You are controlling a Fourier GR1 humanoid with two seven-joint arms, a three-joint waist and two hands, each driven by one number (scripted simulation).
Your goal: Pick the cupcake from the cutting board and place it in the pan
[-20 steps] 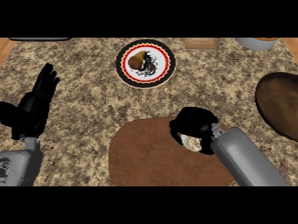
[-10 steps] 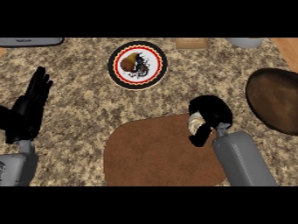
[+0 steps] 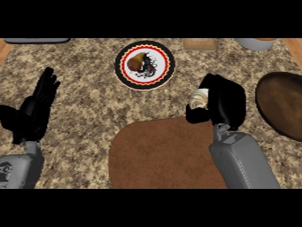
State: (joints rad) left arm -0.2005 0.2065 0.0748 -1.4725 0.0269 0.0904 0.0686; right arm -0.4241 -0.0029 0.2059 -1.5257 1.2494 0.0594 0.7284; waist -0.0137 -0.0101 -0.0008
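cupcake (image 3: 199, 98): one, pale, mostly hidden, pinched in the curled fingers of the right robot hand (image 3: 222, 105), above the bench just past the cutting board's far right edge.
cutting board (image 3: 163, 155): one, brown, rounded, at the near middle.
pan (image 3: 290, 105): one, dark brown, round, at the right edge, just beside the right robot hand, nothing in it.
left robot hand (image 3: 32, 111): fingers straight and spread, pointing up, resting at the left, holding nothing.
plate (image 3: 145, 64): one, round, red and black rim, a brown pear-like item on it, at the far middle.
bench (image 3: 81, 88): speckled stone top, wood strips at both sides.
far edge: three partly cut-off things, one grey, one tan, one pale grey; cannot tell what they are.
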